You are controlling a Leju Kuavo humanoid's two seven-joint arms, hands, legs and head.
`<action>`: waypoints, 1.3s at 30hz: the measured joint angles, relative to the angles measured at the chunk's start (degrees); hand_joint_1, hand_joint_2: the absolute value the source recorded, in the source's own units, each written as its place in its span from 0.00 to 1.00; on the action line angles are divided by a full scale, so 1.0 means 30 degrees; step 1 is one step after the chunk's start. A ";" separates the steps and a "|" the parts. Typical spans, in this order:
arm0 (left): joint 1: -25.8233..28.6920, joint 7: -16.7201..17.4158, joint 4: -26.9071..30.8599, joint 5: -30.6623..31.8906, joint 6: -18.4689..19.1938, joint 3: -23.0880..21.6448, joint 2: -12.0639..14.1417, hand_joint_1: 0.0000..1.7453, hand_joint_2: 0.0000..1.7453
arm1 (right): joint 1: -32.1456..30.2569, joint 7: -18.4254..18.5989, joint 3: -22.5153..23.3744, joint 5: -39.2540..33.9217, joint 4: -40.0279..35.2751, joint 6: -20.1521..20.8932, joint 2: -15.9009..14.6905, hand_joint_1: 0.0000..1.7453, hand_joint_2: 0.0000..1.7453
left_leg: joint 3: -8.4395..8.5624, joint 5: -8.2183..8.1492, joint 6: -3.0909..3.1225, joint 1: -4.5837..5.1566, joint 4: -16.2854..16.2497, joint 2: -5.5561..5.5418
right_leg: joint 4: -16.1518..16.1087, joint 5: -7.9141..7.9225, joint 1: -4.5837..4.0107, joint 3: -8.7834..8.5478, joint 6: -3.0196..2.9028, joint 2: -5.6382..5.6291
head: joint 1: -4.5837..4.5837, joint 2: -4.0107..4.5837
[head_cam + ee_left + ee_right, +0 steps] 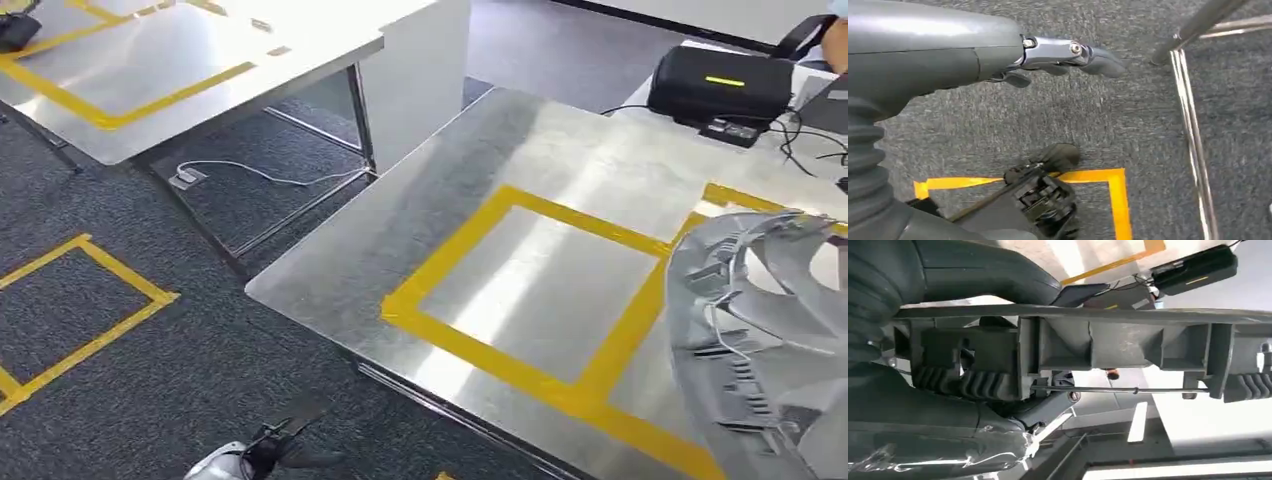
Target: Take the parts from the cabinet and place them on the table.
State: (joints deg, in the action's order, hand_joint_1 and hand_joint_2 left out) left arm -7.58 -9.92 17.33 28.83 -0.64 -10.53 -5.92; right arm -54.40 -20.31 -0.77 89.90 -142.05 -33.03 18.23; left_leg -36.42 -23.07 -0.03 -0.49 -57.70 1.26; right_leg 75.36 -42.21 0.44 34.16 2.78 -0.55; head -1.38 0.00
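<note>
A large grey plastic part point(760, 340) with ribs, clips and a thin wire hangs over the right end of the steel table point(400, 240), above a yellow taped rectangle point(530, 290). In the right wrist view my right hand point(1043, 407) grips this part point(1113, 345) from below, its fingers wrapped under the ribbed edge. My left hand point(255, 455) hangs low beside the table's near edge, over the carpet. Its fingers point(1058, 55) are stretched out and hold nothing.
A black box with a yellow strip point(720, 82) and cables sit at the table's far right. A second steel table point(200, 70) stands at upper left, with a white cable point(260, 175) on the carpet under it. Yellow tape point(80, 310) marks the floor. Chrome table frame point(1190, 125) runs near my left hand.
</note>
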 joint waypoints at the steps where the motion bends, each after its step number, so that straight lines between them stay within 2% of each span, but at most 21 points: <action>1: 0.0020 0.0000 0.0000 0.0000 0.0030 -0.0007 0.0000 0.00 1.00 | -0.0055 0.0000 -0.0007 0.0000 0.0000 0.0052 0.0000 1.00 1.00 | 0.0415 -0.0303 -0.0010 0.0003 0.0000 0.0087 | -0.0661 0.1338 -0.0023 0.0398 0.0042 0.0018 | 0.0008 0.0000; 3: 0.0035 -0.0058 0.0000 0.0000 0.0022 0.0000 0.0000 0.00 1.00 | -0.0242 0.0000 -0.0014 0.0000 0.0000 0.0110 0.0000 1.00 1.00 | 0.1263 -0.0897 -0.0109 -0.0017 0.0000 0.0268 | -0.3633 0.4358 0.0033 0.0186 0.0135 0.0493 | 0.0037 0.0000; 4: 0.0141 -0.0073 -0.0007 -0.0007 0.0015 0.0000 0.0022 0.00 1.00 | -0.0276 0.0000 -0.0022 0.0000 0.0000 0.0110 0.0000 1.00 1.00 | 0.1359 -0.1150 -0.0215 0.0073 0.0033 0.0365 | -0.4704 0.5225 0.0018 0.0221 0.0145 0.1465 | 0.0065 0.0000; 5: 0.0148 -0.0080 -0.0015 -0.0007 0.0015 -0.0001 0.0051 0.00 1.00 | -0.0245 0.0000 -0.0036 0.0007 0.0000 0.0132 0.0000 1.00 1.00 | 0.1627 -0.1403 -0.0334 0.0216 -0.0146 0.0412 | -0.4892 0.5126 -0.0139 0.0137 0.0118 0.1836 | 0.0147 0.0007; 6: 0.0172 -0.0073 -0.0015 -0.0015 0.0008 0.0000 0.0110 0.00 1.00 | -0.0241 0.0014 -0.0058 0.0000 -0.0015 0.0117 0.0000 1.00 1.00 | 0.1682 -0.1434 -0.0372 0.0271 -0.0128 0.0590 | -0.4890 0.5049 -0.0103 0.0008 -0.0123 0.1566 | 0.0096 0.0000; 9: 0.0090 -0.0080 0.0000 -0.0015 -0.0007 0.0000 0.0066 0.00 1.00 | -0.0320 0.0117 -0.0174 0.0007 -0.0021 0.0153 0.0000 1.00 1.00 | 0.1830 -0.1698 -0.0570 0.0205 -0.0023 0.1249 | -0.5012 0.5064 -0.0058 0.0060 -0.0437 0.0756 | -0.0072 0.0000; 10: 0.0031 -0.0080 0.0000 -0.0015 -0.0007 -0.0007 0.0066 0.00 1.00 | -0.0344 0.0168 -0.0182 0.0007 -0.0029 0.0168 0.0000 1.00 1.00 | 0.1731 -0.1963 -0.0649 0.0140 -0.0383 0.0533 | -0.5049 0.5076 0.0004 -0.0013 -0.0524 0.0520 | -0.0124 0.0000; 11: -0.0002 -0.0080 0.0000 -0.0015 -0.0014 -0.0007 0.0058 0.00 1.00 | -0.0322 0.0197 -0.0211 0.0007 -0.0044 0.0176 0.0000 1.00 1.00 | 0.1288 -0.2443 -0.0668 0.0127 -0.1276 0.0082 | -0.5054 0.5046 0.0051 -0.0037 -0.0645 0.0358 | -0.0138 0.0000; 13: 0.0042 -0.0066 -0.0007 -0.0015 0.0000 -0.0015 0.0051 0.00 1.00 | -0.0223 0.0284 -0.0350 0.0000 -0.0051 0.0284 0.0000 1.00 1.00 | -0.0515 -0.3813 -0.0754 0.0088 -0.4587 -0.0253 | -0.5055 0.4968 0.0083 -0.0067 -0.0801 -0.0185 | -0.0255 0.0000; 15: 0.0049 -0.0029 -0.0007 -0.0015 0.0000 -0.0007 0.0044 0.00 1.00 | -0.0204 0.0328 -0.0379 0.0007 -0.0051 0.0409 0.0000 1.00 1.00 | -0.1667 -0.3907 -0.0749 0.0088 -0.6168 -0.0305 | -0.5055 0.4931 0.0076 -0.0147 -0.0846 -0.0752 | -0.0255 0.0000; 16: 0.0047 -0.0007 -0.0007 -0.0015 -0.0007 -0.0015 0.0044 0.00 1.00 | -0.0201 0.0343 -0.0408 0.0007 -0.0051 0.0438 0.0000 1.00 1.00 | -0.1589 -0.3206 -0.0693 0.0086 -0.5673 -0.0336 | -0.5055 0.4888 0.0078 -0.0226 -0.0846 -0.1053 | -0.0269 0.0000; 18: -0.0029 -0.0015 0.0000 -0.0015 -0.0007 -0.0007 0.0051 0.00 1.00 | -0.0202 0.0372 -0.0444 0.0007 -0.0051 0.0460 0.0000 1.00 1.00 | -0.0501 -0.1292 -0.0557 0.0053 -0.2999 -0.0631 | -0.5055 0.4800 0.0109 -0.0415 -0.0744 -0.1579 | -0.0262 0.0000; 19: -0.0050 -0.0007 -0.0007 -0.0022 -0.0007 -0.0007 0.0058 0.00 1.00 | -0.0202 0.0437 -0.0444 0.0007 -0.0051 0.0511 0.0000 1.00 1.00 | 0.0212 -0.0524 -0.0523 -0.0025 -0.1370 -0.1440 | -0.5055 0.4734 0.0133 -0.0459 -0.0640 -0.1806 | -0.0262 0.0000; 20: -0.0041 -0.0007 -0.0007 -0.0022 -0.0007 -0.0007 0.0058 0.00 1.00 | -0.0152 0.0561 -0.0466 0.0015 -0.0051 0.0672 0.0000 1.00 1.00 | 0.0488 -0.0759 -0.0487 -0.0137 -0.0661 -0.2184 | -0.4935 0.4635 -0.0003 -0.0438 -0.0489 -0.1997 | -0.0276 0.0000; 23: -0.0111 0.0036 0.0000 -0.0022 -0.0007 -0.0007 0.0007 0.00 1.00 | -0.0172 0.1130 -0.0649 0.0015 -0.0058 0.1255 0.0000 1.00 1.00 | 0.0736 -0.0985 -0.0479 -0.0122 -0.0190 -0.1898 | -0.5220 0.4723 0.0133 -0.0166 -0.0194 -0.2406 | -0.0298 0.0000; 24: -0.0139 0.0036 0.0000 -0.0022 -0.0014 -0.0007 0.0015 0.00 1.00 | -0.0203 0.1383 -0.0670 0.0015 -0.0058 0.1573 -0.0007 1.00 1.00 | 0.0789 -0.0931 -0.0686 -0.0166 -0.0090 -0.1924 | -0.5212 0.4687 0.0073 -0.0435 -0.0685 -0.2292 | -0.0182 0.0000; 25: -0.0159 0.0036 0.0000 -0.0022 -0.0014 -0.0007 0.0015 0.00 1.00 | -0.0215 0.1531 -0.0685 0.0007 -0.0058 0.1772 -0.0007 1.00 1.00 | 0.0791 -0.0926 -0.0641 -0.0153 -0.0090 -0.1923 | -0.5232 0.4737 0.0049 -0.0458 -0.0965 -0.2302 | -0.0174 0.0000; 27: -0.0150 0.0036 0.0000 -0.0029 -0.0014 -0.0007 0.0000 0.00 1.00 | -0.0219 0.1698 -0.0729 0.0000 -0.0058 0.1961 -0.0007 1.00 1.00 | 0.0803 -0.0900 -0.0585 -0.0126 -0.0092 -0.1923 | -0.5381 0.4777 0.0059 -0.0506 -0.0921 -0.2271 | -0.0174 0.0000; 30: -0.0148 0.0036 0.0000 -0.0029 -0.0021 0.0000 0.0007 0.00 1.00 | -0.0217 0.2388 -0.0772 0.0000 -0.0116 0.2774 -0.0022 1.00 1.00 | 0.0837 -0.0936 -0.0406 -0.0102 -0.0096 -0.1940 | -0.5586 0.4806 0.0058 -0.0506 -0.0768 -0.2172 | -0.0182 0.0000; 33: -0.0146 0.0036 0.0000 -0.0029 -0.0029 0.0000 0.0044 0.00 1.00 | -0.0244 0.3842 -0.0780 0.0000 -0.0204 0.4119 -0.0088 1.00 1.00 | 0.0843 -0.0946 -0.0348 -0.0072 -0.0108 -0.1959 | -0.5714 0.4839 0.0118 -0.0583 -0.0125 -0.2151 | -0.0189 0.0000; 39: -0.0140 0.0058 0.0000 -0.0015 -0.0007 0.0007 0.0138 0.00 1.00 | -0.0534 0.7784 -0.0772 0.0000 -0.0306 0.7232 -0.1215 1.00 1.00 | 0.0879 -0.0914 -0.0302 -0.0070 -0.0106 -0.1964 | -0.5717 0.4867 0.0122 -0.0761 -0.0052 -0.2148 | -0.0196 0.0000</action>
State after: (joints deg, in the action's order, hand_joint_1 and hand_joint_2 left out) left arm -8.00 -9.75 17.33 28.79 -0.66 -10.51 -5.51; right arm -56.00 3.05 -3.08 89.90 -142.97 -11.33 14.58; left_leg -33.78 -25.81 -0.94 -0.70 -58.01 -4.63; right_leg 58.21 -27.61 0.81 31.88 2.63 -6.99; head -1.97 0.00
